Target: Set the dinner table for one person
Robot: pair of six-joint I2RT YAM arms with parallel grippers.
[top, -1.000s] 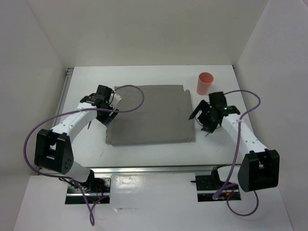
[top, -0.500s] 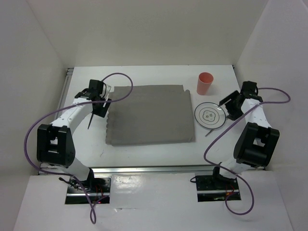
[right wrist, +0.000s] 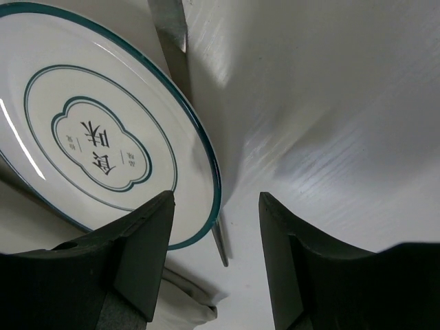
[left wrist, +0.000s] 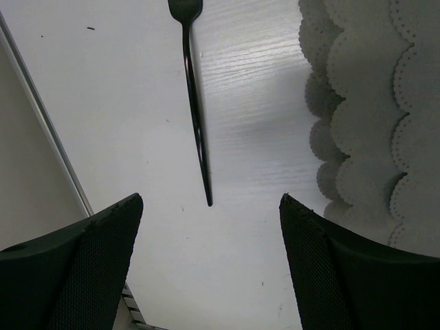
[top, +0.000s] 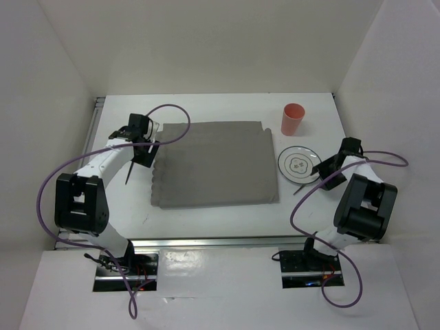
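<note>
The white table (top: 206, 218) runs from the arm bases to the back wall and carries every piece of the setting. On its left side, the left hand (left wrist: 210, 206) hangs over a dark fork (left wrist: 194, 103), spread wide and holding nothing. The tip of the fork's handle lies between its fingers, with the tines further out. On the right, the right hand (right wrist: 214, 206), only partly open and also empty, sits low beside a teal-rimmed plate (right wrist: 103, 137) whose edge rests on what appears to be a knife (right wrist: 170, 27). Between the two hands lies the grey scalloped mat (top: 213, 165), and at the far right stands a pink cup (top: 293, 118).

The step in hand looks like collecting fork and plate for the mat. To do it well, the left hand should slide forward to mid-handle, drop until it meets the table, then close squarely across the thin shaft. The right hand should take the plate by its raised rim without dragging the knife.
</note>
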